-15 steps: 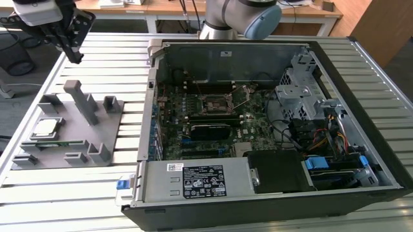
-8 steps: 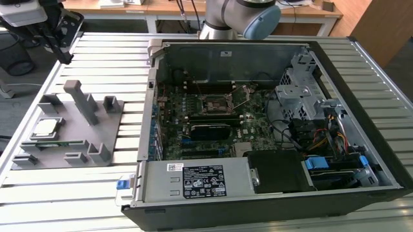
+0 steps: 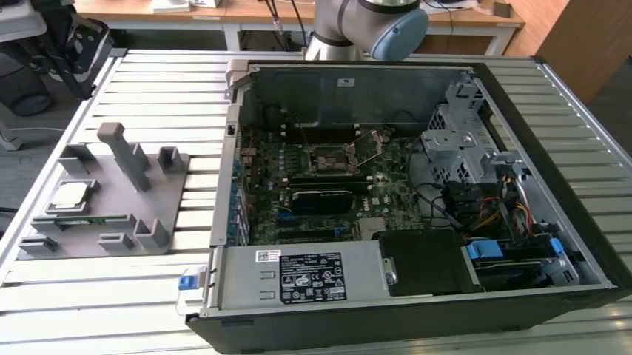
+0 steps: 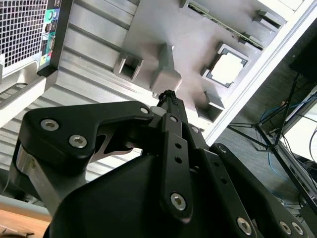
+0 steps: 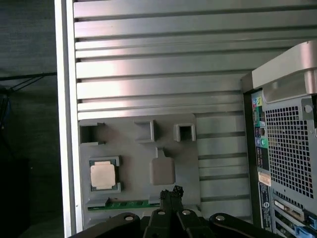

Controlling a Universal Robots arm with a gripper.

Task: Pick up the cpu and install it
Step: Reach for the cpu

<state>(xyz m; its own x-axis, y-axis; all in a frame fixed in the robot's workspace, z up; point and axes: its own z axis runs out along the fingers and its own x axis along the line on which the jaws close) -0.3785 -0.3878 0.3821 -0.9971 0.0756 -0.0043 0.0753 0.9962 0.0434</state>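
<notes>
On the slatted table (image 3: 158, 81), at the exterior view's left of the open computer case (image 3: 233, 111), the grey fixture plate (image 3: 106, 198) holds the cpu (image 3: 69, 194) flat in its nest. Gripper (image 5: 171, 191) above the plate, fingers together, empty. Suggest: centre over chip, open, grip edges level.

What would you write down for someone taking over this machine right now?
Gripper: shut, holding nothing, up in the air and clear of the grey tray seen beyond it.
Cpu: lying flat in its square nest on the tray, which sits at the exterior view's left beside the open case.
Done: nothing of the job shows as done; the cpu is not picked up.
Left: pick up the cpu and set it into the socket on the board inside the case.
</notes>
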